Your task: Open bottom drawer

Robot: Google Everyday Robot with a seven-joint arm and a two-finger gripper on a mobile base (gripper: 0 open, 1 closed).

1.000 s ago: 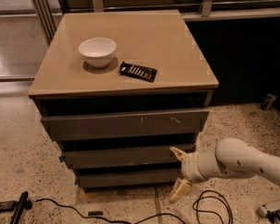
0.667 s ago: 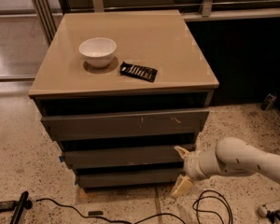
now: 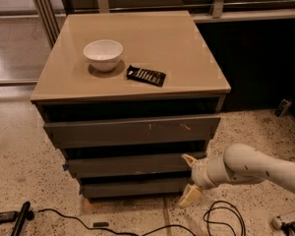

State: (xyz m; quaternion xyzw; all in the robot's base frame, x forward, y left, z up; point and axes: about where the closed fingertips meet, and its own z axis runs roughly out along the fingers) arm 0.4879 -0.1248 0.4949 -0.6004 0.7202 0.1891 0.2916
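Observation:
The bottom drawer (image 3: 132,186) is the lowest and narrowest of three dark grey flat fronts under a tan cabinet top (image 3: 187,63). Above it are the plain middle front (image 3: 130,164) and the widest top front (image 3: 132,131), which has pale scuff marks. My gripper (image 3: 189,178) comes in from the right on a white arm (image 3: 255,168). It is open, with one cream finger (image 3: 189,160) at the right end of the middle front and the other (image 3: 188,196) below, by the bottom drawer's right end. It holds nothing.
A white bowl (image 3: 103,54) and a black flat packet (image 3: 146,75) sit on the cabinet top. Black cables (image 3: 221,220) and a black tool (image 3: 19,219) lie on the speckled floor. A dark wall panel (image 3: 260,58) stands at the right.
The arm and gripper have shifted slightly to the right and a little lower. The drawers look unchanged.

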